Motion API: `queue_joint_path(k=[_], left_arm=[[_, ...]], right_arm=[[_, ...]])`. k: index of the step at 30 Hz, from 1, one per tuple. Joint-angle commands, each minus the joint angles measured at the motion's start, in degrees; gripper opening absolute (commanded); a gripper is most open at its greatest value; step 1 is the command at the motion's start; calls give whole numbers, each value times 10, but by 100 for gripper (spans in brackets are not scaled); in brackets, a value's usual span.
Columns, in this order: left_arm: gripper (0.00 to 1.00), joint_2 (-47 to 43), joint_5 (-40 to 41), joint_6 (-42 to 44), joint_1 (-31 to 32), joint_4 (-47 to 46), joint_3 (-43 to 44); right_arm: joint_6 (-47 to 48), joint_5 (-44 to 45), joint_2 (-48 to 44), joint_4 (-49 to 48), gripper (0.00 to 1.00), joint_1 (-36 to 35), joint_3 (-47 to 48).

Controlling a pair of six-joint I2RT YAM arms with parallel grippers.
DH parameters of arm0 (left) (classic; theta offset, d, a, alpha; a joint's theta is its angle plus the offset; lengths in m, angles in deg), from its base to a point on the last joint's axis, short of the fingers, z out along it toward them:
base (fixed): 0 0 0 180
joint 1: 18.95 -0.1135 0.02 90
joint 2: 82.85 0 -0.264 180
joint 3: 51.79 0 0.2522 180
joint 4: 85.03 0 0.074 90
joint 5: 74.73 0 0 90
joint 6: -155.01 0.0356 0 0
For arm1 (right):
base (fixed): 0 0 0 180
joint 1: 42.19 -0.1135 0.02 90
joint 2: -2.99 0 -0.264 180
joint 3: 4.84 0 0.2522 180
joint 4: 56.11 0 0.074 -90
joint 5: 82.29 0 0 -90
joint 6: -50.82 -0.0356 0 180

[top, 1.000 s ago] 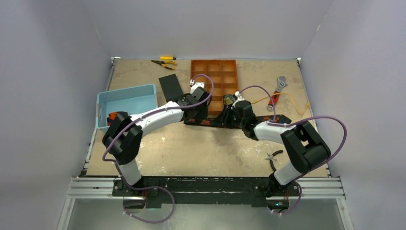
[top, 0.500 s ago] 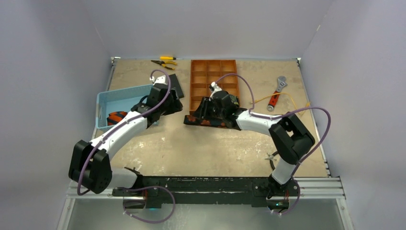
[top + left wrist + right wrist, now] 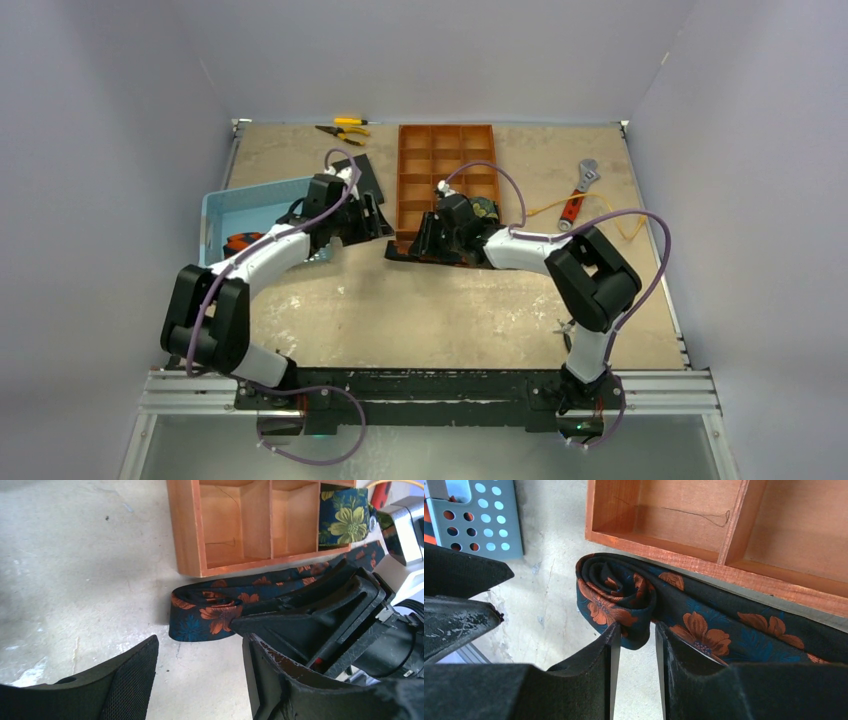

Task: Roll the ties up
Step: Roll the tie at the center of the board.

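Observation:
A dark navy tie with orange flowers lies along the front wall of the orange compartment tray, and its left end is rolled up. My right gripper is closing on that rolled end, one finger on each side. In the top view the tie lies in front of the tray, with my right gripper over it. My left gripper is open and empty, just left of the roll. A rolled black tie with a green-gold pattern sits in a tray compartment. Another rolled tie lies in the blue basket.
A black pad lies behind my left gripper. Yellow-handled pliers lie at the back. A red-handled wrench and a yellow cord lie at the right. Small pliers lie near the right arm's base.
My left gripper has let go of the tie and pulled back left toward the basket. My right gripper has moved left along the tie to its rolled end.

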Motion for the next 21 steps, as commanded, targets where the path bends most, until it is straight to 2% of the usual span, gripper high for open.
queue_joint_path(k=[1, 7, 11, 16, 21], left_arm=[[60, 21, -60, 24, -6, -40, 3], [60, 60, -99, 53, -6, -31, 21], [60, 80, -113, 65, -8, -32, 31], [60, 96, -127, 57, -13, -54, 33], [60, 114, -153, 47, -18, -77, 38]], right_arm=[[4, 14, 0, 6, 34, 5, 8], [6, -18, -3, -29, 29, 29, -20], [10, -72, 7, -73, 28, 48, -37], [3, -119, 27, -119, 26, 54, -50], [7, -126, 34, -145, 24, 60, -62]])
